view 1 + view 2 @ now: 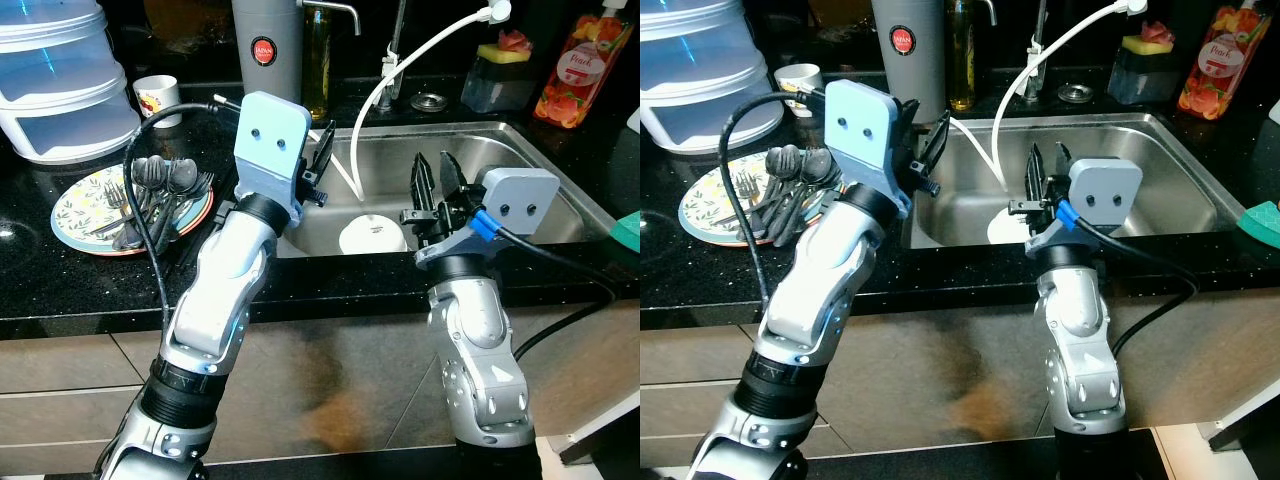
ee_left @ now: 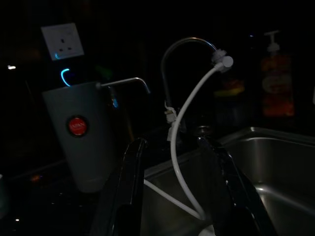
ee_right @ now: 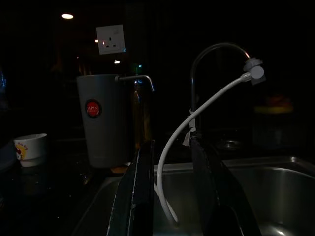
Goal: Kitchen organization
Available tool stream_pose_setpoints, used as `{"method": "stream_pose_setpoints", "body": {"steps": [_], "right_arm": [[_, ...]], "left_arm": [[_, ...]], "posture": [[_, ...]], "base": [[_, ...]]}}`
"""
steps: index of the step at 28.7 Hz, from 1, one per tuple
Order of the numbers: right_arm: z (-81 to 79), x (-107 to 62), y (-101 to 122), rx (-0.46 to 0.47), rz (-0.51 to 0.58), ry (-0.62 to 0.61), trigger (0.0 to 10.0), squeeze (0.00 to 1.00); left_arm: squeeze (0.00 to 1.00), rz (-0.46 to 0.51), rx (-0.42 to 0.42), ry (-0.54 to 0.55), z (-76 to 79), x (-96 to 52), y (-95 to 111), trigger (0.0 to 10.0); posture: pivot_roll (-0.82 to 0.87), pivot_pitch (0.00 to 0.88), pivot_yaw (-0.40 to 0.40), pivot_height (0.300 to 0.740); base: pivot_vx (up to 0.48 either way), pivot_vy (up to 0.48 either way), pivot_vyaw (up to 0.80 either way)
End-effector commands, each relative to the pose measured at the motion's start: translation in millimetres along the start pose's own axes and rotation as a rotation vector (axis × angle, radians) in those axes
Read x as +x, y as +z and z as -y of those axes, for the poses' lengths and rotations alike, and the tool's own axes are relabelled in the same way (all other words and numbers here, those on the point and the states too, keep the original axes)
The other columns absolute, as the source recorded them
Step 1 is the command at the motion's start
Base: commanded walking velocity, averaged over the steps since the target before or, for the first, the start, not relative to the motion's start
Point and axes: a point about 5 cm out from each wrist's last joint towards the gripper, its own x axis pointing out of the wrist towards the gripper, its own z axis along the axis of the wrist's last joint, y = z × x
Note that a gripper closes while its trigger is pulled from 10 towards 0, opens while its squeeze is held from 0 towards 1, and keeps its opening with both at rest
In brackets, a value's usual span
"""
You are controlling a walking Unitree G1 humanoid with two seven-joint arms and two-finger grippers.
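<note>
A white bowl lies upside down in the steel sink. My right gripper hovers above the sink's front part, just right of the bowl, open and holding nothing. My left gripper is raised at the sink's left rim, also open and holding nothing. Both wrist views look past the black fingers toward the tap and its white hose. On the counter to the left, a patterned plate carries several dark forks and spoons.
Stacked clear plastic containers and a small printed cup stand at the back left. A tall grey dispenser stands behind the sink's left corner. A sponge holder and an orange soap bottle stand back right.
</note>
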Motion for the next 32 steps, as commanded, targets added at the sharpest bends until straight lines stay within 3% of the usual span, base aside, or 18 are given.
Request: {"method": "stream_pose_setpoints", "body": {"steps": [1, 9, 25, 32], "right_arm": [[0.5, -0.2, -4, -0.004, -0.016, 0.003, 10.0, 0.0], [0.4, 0.3, -4, -0.002, -0.016, 0.002, 10.0, 0.0], [1.4, -0.5, -4, -0.004, -0.015, -0.002, 10.0, 0.0], [1.1, 0.6, -4, -0.004, -0.015, -0.003, 10.0, 0.0]], "left_arm": [[0.0, -0.013, 0.027, 0.03, -9.6, -1.2, -4, 10.0], [0.0, -0.03, 0.046, 0.096, -27.6, 1.7, -6, 10.0], [0.0, -0.032, 0.046, 0.109, -29.5, 1.8, -8, 10.0], [0.0, -0.029, 0.066, 0.105, -29.0, 2.9, -8, 10.0]], "posture": [[0.0, 0.0, 0.023, 0.74], [0.0, 0.0, 0.022, 0.74], [0.0, 0.0, 0.022, 0.74], [0.0, 0.0, 0.022, 0.74]], "base": [[0.0, 0.0, 0.0], [0.0, 0.034, 0.0], [0.0, 0.394, 0.0], [0.0, 0.0, 0.0]]}}
